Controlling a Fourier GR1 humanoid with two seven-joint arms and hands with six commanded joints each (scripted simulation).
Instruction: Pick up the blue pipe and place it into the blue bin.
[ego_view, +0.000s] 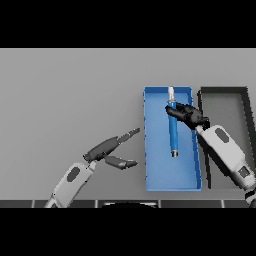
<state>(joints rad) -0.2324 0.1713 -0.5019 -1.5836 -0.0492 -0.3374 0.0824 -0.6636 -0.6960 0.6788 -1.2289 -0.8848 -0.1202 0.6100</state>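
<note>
The blue pipe, with a pale tip at its far end, lies lengthwise over the inside of the blue bin. My right hand reaches in from the right, its fingers curled round the pipe's upper part. I cannot tell whether the pipe rests on the bin floor or hangs just above it. My left hand sits left of the bin, fingers straight and spread, holding nothing.
A dark grey bin stands right of the blue bin, partly under my right forearm. Grey tabletop stretches to the left and behind.
</note>
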